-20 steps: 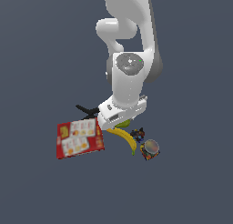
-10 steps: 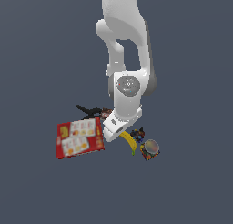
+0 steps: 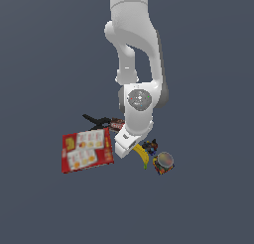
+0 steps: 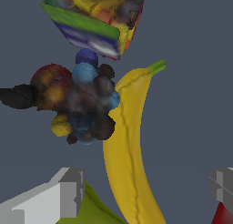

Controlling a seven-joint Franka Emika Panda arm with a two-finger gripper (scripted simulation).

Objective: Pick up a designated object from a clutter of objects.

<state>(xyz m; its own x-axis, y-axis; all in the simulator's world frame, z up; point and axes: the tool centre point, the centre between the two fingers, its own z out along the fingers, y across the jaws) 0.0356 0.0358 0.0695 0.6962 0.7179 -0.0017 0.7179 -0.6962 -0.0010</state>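
Note:
The yellow banana (image 4: 129, 145) lies on the grey floor, its green-tipped end away from my hand; in the exterior view only its far part (image 3: 143, 156) shows under the wrist. My gripper (image 4: 145, 191) is open just above it, one grey fingertip (image 4: 73, 186) on each side, the banana between them and untouched. The small dark toy (image 4: 79, 104) touches the banana's side. A colourful tin (image 4: 98, 16) lies beyond it. The green pear (image 4: 93, 209) peeks out beside one finger. The red box (image 3: 87, 150) lies at the exterior view's left.
A black clamp-like tool (image 3: 94, 120) and a dark red can (image 3: 117, 124) lie behind the box, partly hidden by my arm. The round tin (image 3: 163, 161) sits at the exterior view's right of the banana. A red edge (image 4: 225, 214) shows by the other finger.
The arm has lowered and the wrist has come down over the banana, covering more of it. The objects have not moved.

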